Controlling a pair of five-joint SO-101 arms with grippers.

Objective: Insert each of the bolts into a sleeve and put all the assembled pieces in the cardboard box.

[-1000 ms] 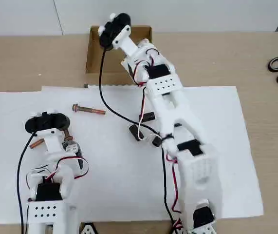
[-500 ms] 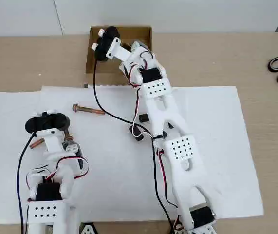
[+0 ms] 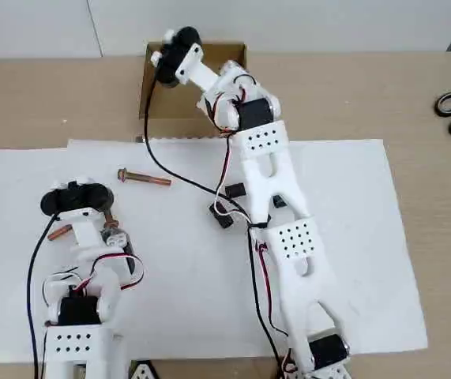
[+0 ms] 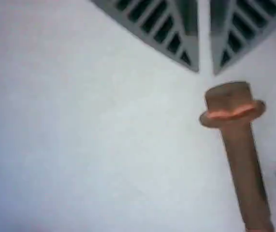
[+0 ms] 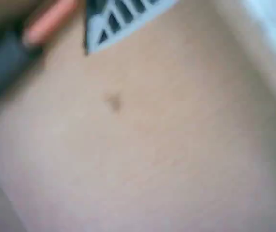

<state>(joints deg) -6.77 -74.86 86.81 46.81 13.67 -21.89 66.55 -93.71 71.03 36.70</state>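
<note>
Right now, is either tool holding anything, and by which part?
Left tool: nothing; a bolt lies on the paper beside its tips. Right tool, over the cardboard box: cannot tell whether it grips the sleeved bolt beside it.

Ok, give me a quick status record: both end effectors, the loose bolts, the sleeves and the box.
left end effector: shut, empty, above the white paper sheet, tips near the head of a copper-coloured flanged bolt
right end effector: over the open brown cardboard box; grip unclear
in box: what looks like a copper bolt in a dark sleeve; held or lying, cannot tell
second copper bolt: bare, on the paper
black cylindrical sleeves: on the paper beside the right arm
</note>
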